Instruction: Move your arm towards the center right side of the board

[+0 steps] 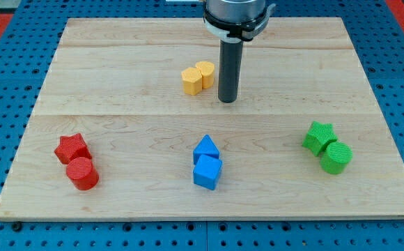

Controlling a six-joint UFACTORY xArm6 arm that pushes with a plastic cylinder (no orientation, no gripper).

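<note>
My tip [228, 101] sits just beside yellow blocks [197, 77], seemingly apart.

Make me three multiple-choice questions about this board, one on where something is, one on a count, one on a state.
1. Where is my tip?
A. just to the view's right of the yellow blocks
B. beside the green blocks
C. below the blue blocks

2. How many blocks are on the board?
A. six
B. eight
C. ten

3. How do the two red blocks sit?
A. touching
B. far apart
C. stacked

Answers: 1 A, the rod ends right next to the yellow pair. 2 B, four colour pairs. 3 A, the star and cylinder meet.
</note>
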